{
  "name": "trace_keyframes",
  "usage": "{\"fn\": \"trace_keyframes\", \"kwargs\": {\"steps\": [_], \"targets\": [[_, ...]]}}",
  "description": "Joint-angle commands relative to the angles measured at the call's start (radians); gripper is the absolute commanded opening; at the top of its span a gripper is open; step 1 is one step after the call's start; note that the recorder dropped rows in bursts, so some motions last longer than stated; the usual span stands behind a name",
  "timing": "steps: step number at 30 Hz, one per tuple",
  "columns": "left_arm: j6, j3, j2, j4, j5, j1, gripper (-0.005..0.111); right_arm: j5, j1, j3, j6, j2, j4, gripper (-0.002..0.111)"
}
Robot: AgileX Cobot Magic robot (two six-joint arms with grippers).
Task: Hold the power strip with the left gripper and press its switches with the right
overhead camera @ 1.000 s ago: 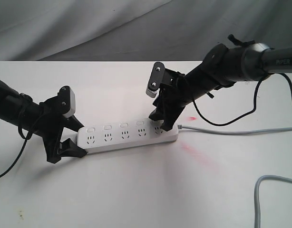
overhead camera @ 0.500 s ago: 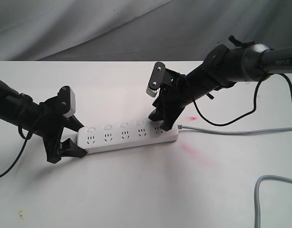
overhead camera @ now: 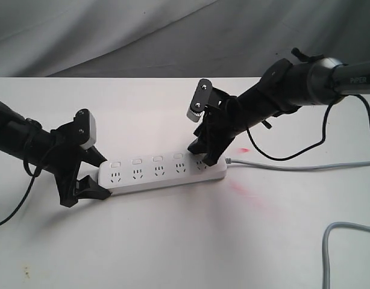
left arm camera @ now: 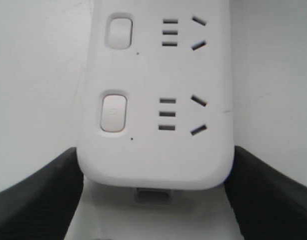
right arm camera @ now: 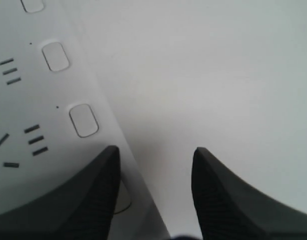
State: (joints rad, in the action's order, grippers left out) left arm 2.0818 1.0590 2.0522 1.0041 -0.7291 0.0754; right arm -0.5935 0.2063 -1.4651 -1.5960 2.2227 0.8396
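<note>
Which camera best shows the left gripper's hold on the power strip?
The left wrist view: the power strip sits with its end between both fingers, touching its sides. The exterior view shows the left gripper at that end, too far to judge contact. The right wrist view shows only the other end.

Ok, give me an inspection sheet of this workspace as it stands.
Surface: white table, pink smudges near the strip's cord end.
Job's things: power strip lying flat; switches in a row, the cord-end one under the right claw.
Clutter: nothing seen.
Grippers: left claw clamps the strip's free end; right claw open, one finger over the last switch, the other beside the strip.
Cables: grey cord runs off-frame; second grey cable; black cables on both arms.
Surroundings: grey cloth backdrop.
</note>
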Motion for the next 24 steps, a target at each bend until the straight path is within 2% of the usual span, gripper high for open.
{"fn": "trace_keyframes", "kwargs": {"steps": [1, 11, 19, 22, 24], "targets": [[-0.006, 0.005, -0.002, 0.010, 0.000, -0.005, 0.054, 0.013, -0.026, 0.051, -0.044, 0.037, -0.097, 0.043], [-0.008, 0.005, -0.002, 0.010, 0.000, -0.005, 0.054, 0.019, -0.026, 0.049, -0.053, 0.019, -0.045, 0.043], [-0.006, 0.005, -0.002, 0.010, 0.000, -0.005, 0.054, 0.001, -0.008, 0.049, -0.047, -0.161, -0.034, 0.043], [-0.006, 0.005, -0.002, 0.010, 0.000, -0.005, 0.054, -0.060, -0.008, 0.049, -0.031, -0.229, -0.034, 0.039], [-0.006, 0.005, -0.002, 0.010, 0.000, -0.005, 0.054, -0.081, -0.008, 0.066, 0.002, -0.278, -0.034, 0.030]]}}
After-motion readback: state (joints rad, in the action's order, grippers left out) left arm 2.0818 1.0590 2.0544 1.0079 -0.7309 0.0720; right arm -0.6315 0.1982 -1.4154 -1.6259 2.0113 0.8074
